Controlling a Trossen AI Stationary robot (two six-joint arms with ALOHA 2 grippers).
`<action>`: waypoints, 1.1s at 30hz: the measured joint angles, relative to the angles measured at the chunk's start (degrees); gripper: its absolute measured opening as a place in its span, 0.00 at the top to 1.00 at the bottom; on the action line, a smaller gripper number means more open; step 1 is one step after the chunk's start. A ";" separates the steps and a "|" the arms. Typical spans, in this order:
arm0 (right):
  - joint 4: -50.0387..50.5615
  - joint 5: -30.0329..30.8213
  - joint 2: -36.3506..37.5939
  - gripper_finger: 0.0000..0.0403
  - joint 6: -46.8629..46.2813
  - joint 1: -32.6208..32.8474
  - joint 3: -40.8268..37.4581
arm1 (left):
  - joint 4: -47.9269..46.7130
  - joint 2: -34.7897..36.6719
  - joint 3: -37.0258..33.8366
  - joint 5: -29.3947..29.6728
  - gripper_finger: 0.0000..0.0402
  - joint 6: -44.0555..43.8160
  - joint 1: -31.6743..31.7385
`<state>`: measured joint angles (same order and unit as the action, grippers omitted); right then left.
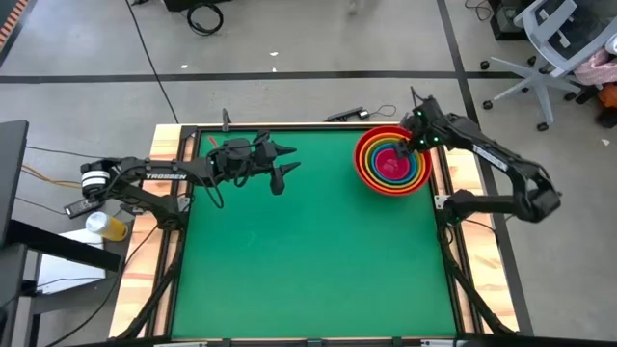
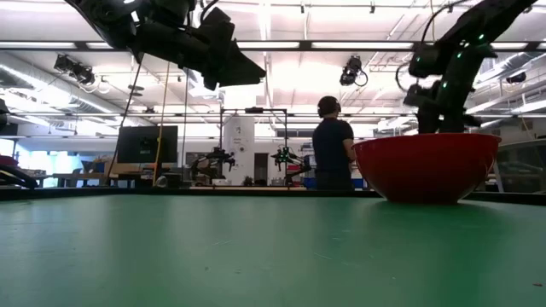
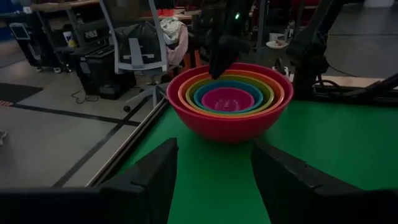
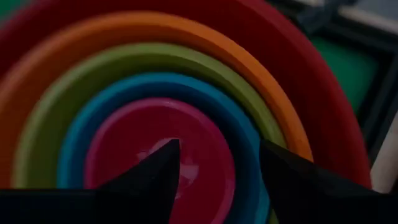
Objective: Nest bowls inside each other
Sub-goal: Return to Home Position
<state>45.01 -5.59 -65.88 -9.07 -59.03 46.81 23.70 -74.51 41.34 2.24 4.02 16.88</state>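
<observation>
Bright, even overhead light fills the high view, and the green surface (image 1: 308, 260) is uniformly lit. In the low view, ceiling light strips (image 2: 358, 44) across the top of the frame backlight the left arm (image 2: 183, 43) and right arm (image 2: 452, 60) into dark silhouettes. The left wrist view is dim, with a faint sheen on the bowls (image 3: 229, 99). The right wrist view is darkest, with a small glare spot on the pink bowl (image 4: 149, 130), lower centre.
</observation>
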 joint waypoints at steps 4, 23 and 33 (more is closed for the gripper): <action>-0.02 -3.10 7.08 0.45 1.88 2.22 0.02 | -0.36 2.45 0.01 0.00 0.51 0.56 -0.02; -38.57 -4.87 23.90 0.80 -3.25 41.04 -9.71 | -1.27 25.88 -11.45 0.02 0.75 1.25 -9.27; -65.38 -0.50 10.71 0.97 0.79 57.31 -17.76 | -2.29 33.66 -18.07 0.00 0.93 0.50 -17.58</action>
<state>-20.37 -6.09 -55.16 -8.27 -1.72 29.05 21.41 -40.85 23.27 2.24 4.52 -0.70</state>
